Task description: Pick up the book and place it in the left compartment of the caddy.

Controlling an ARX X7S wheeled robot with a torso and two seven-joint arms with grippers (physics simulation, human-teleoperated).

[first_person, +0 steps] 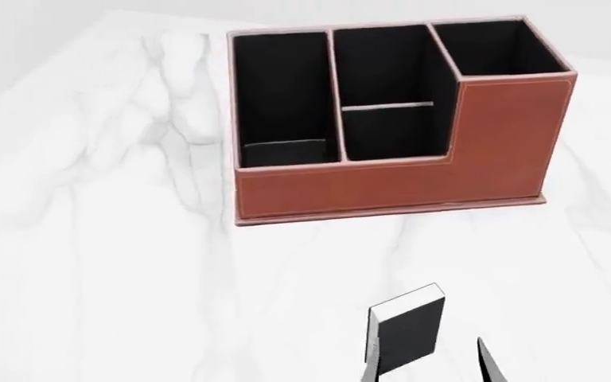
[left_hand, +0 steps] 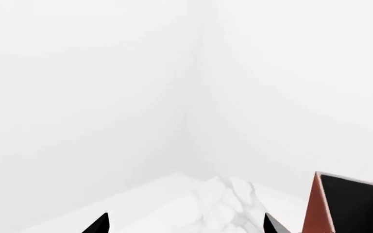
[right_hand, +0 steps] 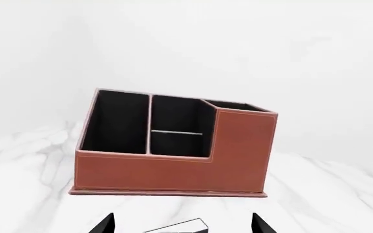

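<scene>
White marble desk carries the book between the right claw's wide-spread tips, so an off-centre closing may skid it before the caddy beyond.

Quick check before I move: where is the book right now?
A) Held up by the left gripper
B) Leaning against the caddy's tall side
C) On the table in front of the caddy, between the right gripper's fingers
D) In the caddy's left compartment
C: in the head view the book lies on the marble table, apart from the caddy, with the right gripper fingers on either side of it.
</scene>
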